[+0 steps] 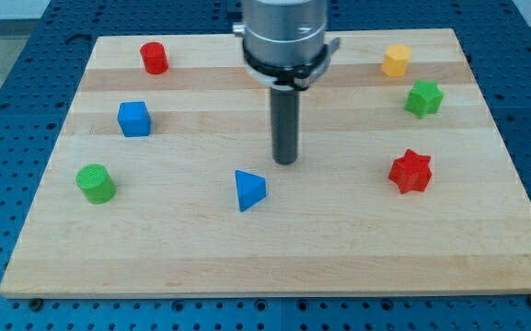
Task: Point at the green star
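Green star (423, 97) lies at the upper right of the worktop (339, 248), well apart from my tip (285, 162) near the centre. This tool is a bare rod, gripping nothing and touching no block; the blue triangle (249, 189) sits just below-left of it.

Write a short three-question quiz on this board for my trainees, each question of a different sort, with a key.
1. True or false: my tip touches the green star.
2. Which block lies nearest my tip? A) red cylinder B) blue triangular block C) yellow block
3. Fill in: the block just below the green star in the view is the red ____.

Key: 1 false, the star sits well toward the view's right of the tip; 2 B; 3 star.
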You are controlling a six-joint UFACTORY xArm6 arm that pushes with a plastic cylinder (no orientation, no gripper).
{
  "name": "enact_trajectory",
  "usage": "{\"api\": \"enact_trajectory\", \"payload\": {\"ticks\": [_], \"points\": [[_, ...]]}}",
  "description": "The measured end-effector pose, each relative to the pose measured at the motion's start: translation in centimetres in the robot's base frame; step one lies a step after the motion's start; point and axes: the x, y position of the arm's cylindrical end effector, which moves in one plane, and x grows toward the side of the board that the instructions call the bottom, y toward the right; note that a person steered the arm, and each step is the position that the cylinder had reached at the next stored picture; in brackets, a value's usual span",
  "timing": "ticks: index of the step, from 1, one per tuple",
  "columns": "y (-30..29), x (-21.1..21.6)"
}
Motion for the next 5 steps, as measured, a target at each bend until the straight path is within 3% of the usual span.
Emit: {"api": "enact_trajectory", "payload": {"ticks": [2,5], "points": [[8.9,-3.4],[22.8,-4.2]]}}
